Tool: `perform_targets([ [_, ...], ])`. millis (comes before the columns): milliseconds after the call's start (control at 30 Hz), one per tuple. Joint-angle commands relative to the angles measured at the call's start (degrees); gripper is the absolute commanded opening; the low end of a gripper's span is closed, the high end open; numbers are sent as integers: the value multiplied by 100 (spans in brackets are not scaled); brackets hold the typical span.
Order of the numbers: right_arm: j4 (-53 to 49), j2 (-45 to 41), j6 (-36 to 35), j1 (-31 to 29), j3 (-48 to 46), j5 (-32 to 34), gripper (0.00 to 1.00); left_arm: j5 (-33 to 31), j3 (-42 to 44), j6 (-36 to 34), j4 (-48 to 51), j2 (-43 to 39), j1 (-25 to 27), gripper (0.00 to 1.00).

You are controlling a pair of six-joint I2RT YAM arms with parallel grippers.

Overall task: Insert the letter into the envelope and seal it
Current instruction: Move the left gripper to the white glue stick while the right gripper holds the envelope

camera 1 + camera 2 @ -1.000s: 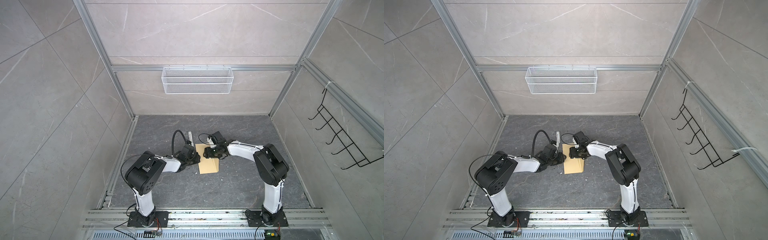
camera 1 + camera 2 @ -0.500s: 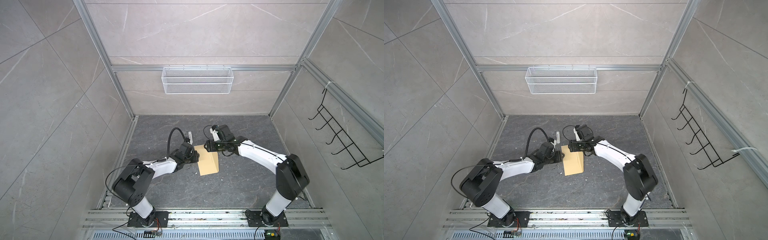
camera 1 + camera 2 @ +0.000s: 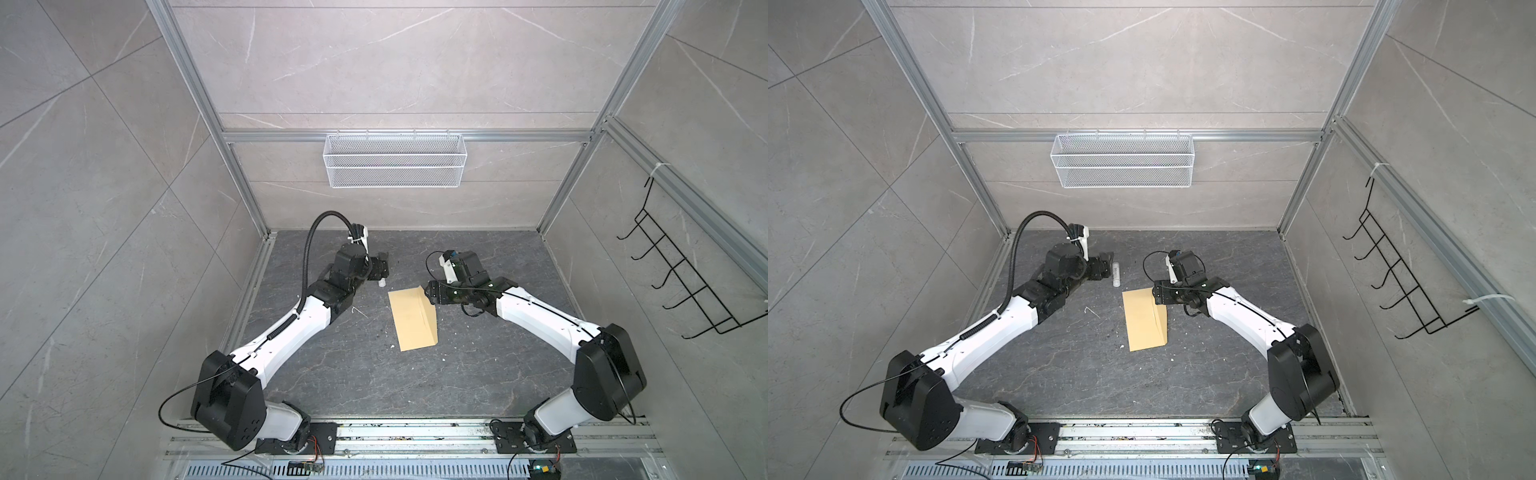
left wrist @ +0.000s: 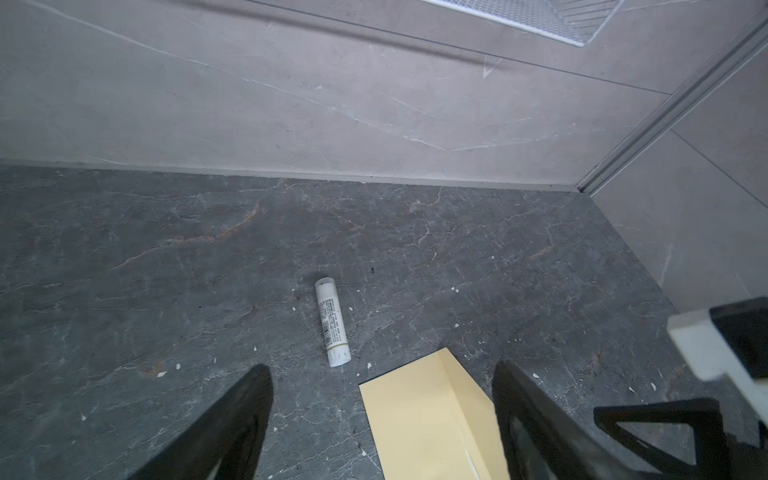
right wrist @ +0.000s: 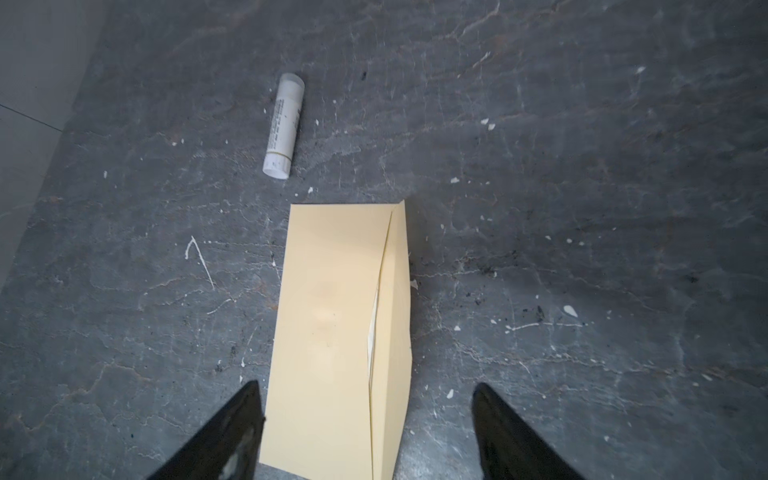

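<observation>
The yellow-tan envelope (image 3: pixel 413 318) (image 3: pixel 1144 320) lies flat on the dark floor, its flap folded over along the right long side (image 5: pixel 332 332) (image 4: pixel 424 415). The letter is hidden. A thin pale strip shows in the gap at the flap's edge (image 5: pixel 374 316); I cannot tell what it is. My left gripper (image 3: pixel 380 266) (image 4: pixel 382 368) is open and empty, just beyond the envelope's far left corner. My right gripper (image 3: pixel 430 291) (image 5: pixel 366 387) is open and empty, just above the envelope's far right corner.
A white glue stick (image 3: pixel 1116 274) (image 4: pixel 332 322) (image 5: pixel 284 126) lies on the floor just beyond the envelope's far left corner, under the left gripper. A wire basket (image 3: pixel 395 160) hangs on the back wall, a black hook rack (image 3: pixel 685 282) on the right wall.
Both grippers have drawn away from the envelope, the left one to the far left, the right one to the right. Both have opened wider. The envelope stays flat on the floor.
</observation>
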State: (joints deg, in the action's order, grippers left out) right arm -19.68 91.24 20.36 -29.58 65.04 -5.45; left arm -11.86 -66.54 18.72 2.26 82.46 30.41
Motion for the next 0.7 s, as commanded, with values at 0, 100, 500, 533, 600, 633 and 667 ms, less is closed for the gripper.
perform_targets([
  [0, 40, 323, 132, 23, -98, -243, 80, -8, -773, -349, 521, 625, -174, 100],
  [100, 105, 626, 211, 25, -64, -331, 80, 179, -1697, -460, 1247, 1404, -264, 100],
  [500, 318, 1451, 419, 60, 124, -493, 57, 211, -3186, -113, 2680, 3063, -273, 94],
  [533, 362, 1482, 453, 69, 113, -522, 54, 252, -3198, -77, 2696, 3127, -273, 93],
  [600, 436, 1552, 511, 75, 109, -562, 47, 356, -3209, 64, 2679, 3266, -275, 91],
  [633, 460, 1576, 540, 79, 111, -586, 43, 405, -3216, 131, 2660, 3318, -273, 90],
  [667, 494, 1589, 564, 76, 103, -620, 38, 450, -3228, 205, 2644, 3397, -273, 88],
])
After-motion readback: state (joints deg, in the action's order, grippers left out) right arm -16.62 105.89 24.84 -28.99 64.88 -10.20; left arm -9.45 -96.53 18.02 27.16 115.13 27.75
